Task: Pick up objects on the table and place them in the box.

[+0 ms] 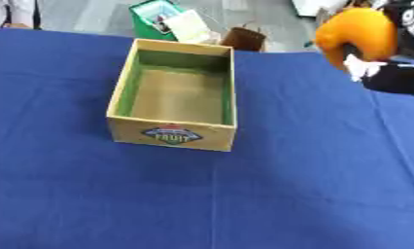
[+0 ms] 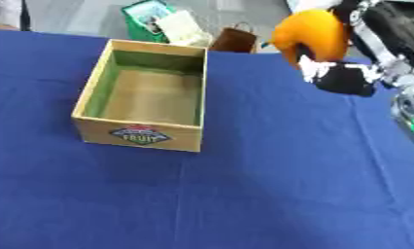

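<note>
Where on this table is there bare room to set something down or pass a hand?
The blue cloth is bare in front of the box and to its left. The box's floor shows nothing inside. The only crowded spot is the far right, where the right hand holds an orange object above the cloth.

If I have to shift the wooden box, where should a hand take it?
Probably by a long side wall of the box, hand dropping from above, fingers inside and thumb outside. It stands upright, open-topped and empty, so the rims are free. The right hand already holds the orange thing.
</note>
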Available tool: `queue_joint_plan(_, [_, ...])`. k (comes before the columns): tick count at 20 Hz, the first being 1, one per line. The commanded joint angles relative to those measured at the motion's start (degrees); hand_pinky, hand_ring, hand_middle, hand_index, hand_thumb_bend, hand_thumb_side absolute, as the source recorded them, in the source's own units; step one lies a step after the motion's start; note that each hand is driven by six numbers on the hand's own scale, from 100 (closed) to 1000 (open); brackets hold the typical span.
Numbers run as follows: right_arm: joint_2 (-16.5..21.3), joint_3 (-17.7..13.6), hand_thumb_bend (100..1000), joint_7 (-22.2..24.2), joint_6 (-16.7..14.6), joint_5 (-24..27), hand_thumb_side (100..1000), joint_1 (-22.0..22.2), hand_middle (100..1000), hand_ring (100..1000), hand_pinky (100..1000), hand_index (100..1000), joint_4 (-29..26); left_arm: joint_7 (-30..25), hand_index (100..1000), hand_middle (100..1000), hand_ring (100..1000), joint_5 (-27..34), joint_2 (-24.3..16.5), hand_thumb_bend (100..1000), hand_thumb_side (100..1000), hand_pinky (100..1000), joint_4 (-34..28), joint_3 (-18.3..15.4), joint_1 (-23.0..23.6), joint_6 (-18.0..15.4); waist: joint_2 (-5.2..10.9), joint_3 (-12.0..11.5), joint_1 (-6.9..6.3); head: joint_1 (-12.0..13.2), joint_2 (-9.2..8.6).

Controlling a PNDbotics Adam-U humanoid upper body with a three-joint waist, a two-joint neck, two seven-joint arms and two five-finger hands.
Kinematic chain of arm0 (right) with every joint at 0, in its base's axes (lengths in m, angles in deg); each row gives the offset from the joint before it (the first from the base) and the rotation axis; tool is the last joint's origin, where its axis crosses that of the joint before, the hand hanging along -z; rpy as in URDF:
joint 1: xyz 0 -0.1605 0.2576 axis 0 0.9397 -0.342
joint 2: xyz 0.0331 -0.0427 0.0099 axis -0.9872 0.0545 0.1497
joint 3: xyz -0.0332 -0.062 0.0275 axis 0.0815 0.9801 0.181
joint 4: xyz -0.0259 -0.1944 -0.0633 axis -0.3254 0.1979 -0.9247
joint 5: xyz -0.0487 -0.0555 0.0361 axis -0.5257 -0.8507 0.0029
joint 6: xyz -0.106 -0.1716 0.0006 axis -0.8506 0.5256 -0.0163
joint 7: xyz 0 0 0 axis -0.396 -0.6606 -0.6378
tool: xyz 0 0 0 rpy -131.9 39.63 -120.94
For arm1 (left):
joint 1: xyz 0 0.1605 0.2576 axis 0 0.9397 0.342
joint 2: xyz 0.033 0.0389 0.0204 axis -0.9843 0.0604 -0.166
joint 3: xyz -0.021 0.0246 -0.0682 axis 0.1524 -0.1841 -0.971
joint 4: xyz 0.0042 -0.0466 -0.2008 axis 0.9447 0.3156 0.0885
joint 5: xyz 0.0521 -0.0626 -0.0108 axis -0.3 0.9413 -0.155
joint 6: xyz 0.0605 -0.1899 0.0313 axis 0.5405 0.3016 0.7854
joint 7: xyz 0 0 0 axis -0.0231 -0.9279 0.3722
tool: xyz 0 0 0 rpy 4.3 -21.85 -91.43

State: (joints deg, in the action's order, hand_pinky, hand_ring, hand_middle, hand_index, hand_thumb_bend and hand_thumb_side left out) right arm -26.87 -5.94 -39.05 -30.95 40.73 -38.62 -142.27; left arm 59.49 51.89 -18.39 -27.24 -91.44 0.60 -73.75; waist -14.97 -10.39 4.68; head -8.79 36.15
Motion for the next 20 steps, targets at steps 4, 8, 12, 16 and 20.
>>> queue_joint_plan(4, [0.04,5.24,100,3.59,6.41,1.75,355,-11.54,523,755,731,663,-0.93,-0.74,537,465,354,0.46,-1.19,100,789,444,-1.28,0.7,-0.09,0.03,1.35,-0.46,-0.03,-1.16,0.09])
queue_joint_plan(8, [-5.71,8.87,100,6.0,8.55,-0.36,356,-20.05,524,760,736,666,3.51,-1.02,536,465,354,0.67,-1.15,100,788,444,-1.28,0.95,0.14,0.02,1.55,-0.74,-0.32,-1.94,1.56])
queue_joint_plan(12, [-13.11,12.22,100,7.24,8.17,-4.07,358,-26.52,526,765,743,672,11.56,-1.41,536,465,354,0.93,-0.9,100,788,445,-1.28,1.27,0.28,0.03,1.52,-1.14,-0.7,-3.3,2.29])
queue_joint_plan(16, [-20.65,14.8,100,7.24,6.72,-8.48,347,-30.24,515,770,749,668,21.77,-1.78,536,465,354,1.24,-0.63,100,788,445,-1.28,1.6,0.24,-0.01,1.34,-1.71,-1.2,-3.95,1.97])
queue_joint_plan(20, [-26.97,16.49,100,6.18,3.7,-12.83,341,-31.98,513,772,749,663,31.65,-2.16,536,465,354,1.57,-0.25,100,787,445,-1.28,1.9,0.01,-0.12,1.04,-2.99,-1.54,-5.2,1.39])
